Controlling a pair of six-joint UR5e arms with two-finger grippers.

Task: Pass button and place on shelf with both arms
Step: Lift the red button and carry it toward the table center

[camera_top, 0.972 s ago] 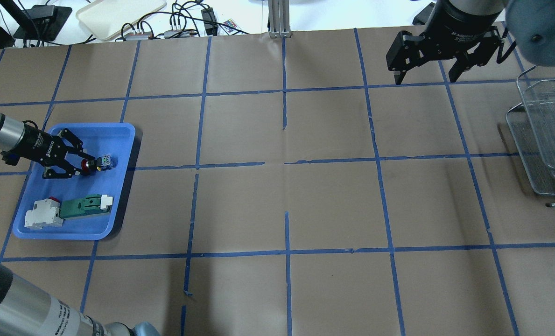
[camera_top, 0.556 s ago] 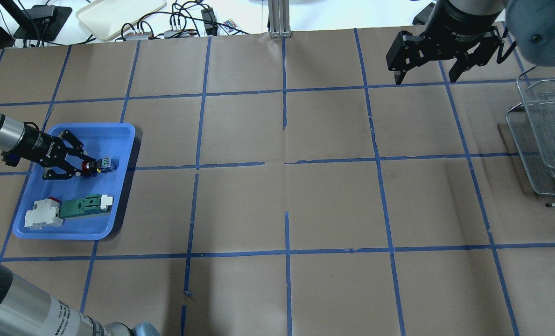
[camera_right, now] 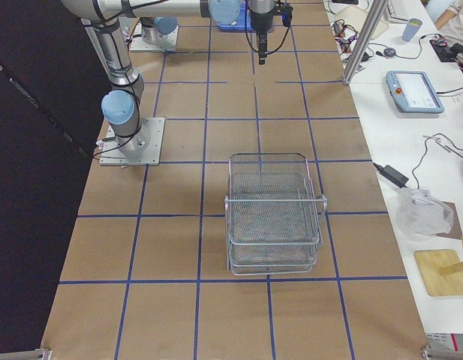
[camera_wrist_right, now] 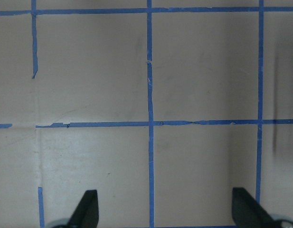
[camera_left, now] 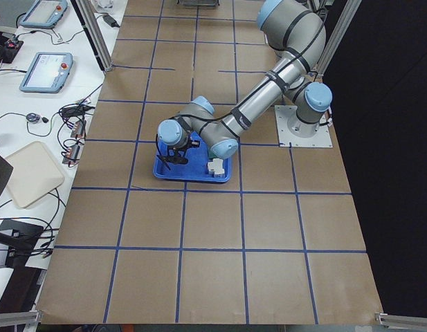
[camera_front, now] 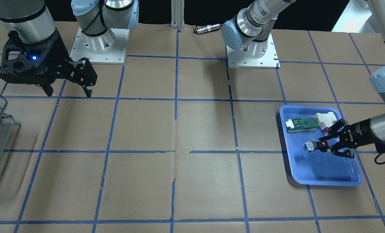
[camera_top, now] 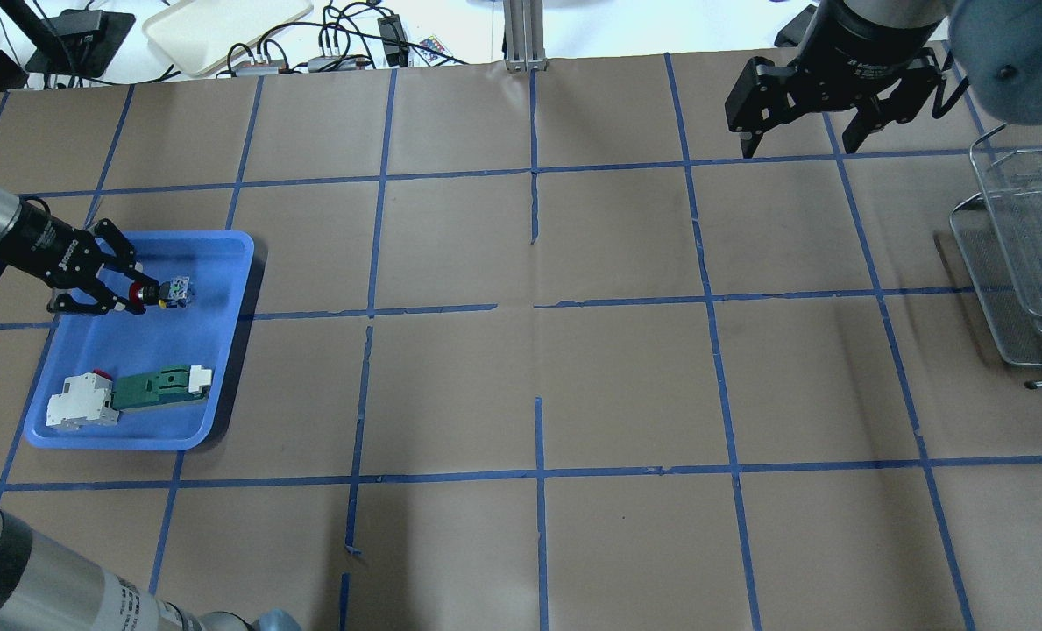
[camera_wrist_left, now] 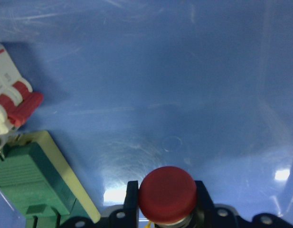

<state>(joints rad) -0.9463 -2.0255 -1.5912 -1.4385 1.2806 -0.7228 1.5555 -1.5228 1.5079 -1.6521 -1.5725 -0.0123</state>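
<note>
My left gripper (camera_top: 139, 296) is shut on the button (camera_top: 176, 291) by its red cap end and holds it pointing steeply down above the blue tray (camera_top: 214, 254). The button's blue-white block points away from the wrist. In the front-facing view the left gripper (camera_front: 325, 144) and the button (camera_front: 309, 146) are over the tray's middle. The left wrist view shows the red cap (camera_wrist_left: 167, 194) between the jaws. My right gripper (camera_top: 799, 145) is open and empty at the far right, and shows so in its wrist view (camera_wrist_right: 167, 211). The wire shelf (camera_top: 1024, 254) stands at the right edge.
A green-and-white flat component (camera_top: 159, 386) and a white block with a red bit (camera_top: 82, 401) lie in the tray's near part. Cables and a beige tray (camera_top: 223, 26) lie beyond the table's far edge. The shelf also shows in the right side view (camera_right: 275, 217).
My left gripper, shut on the button, has risen over the tray. The right arm has not moved.
</note>
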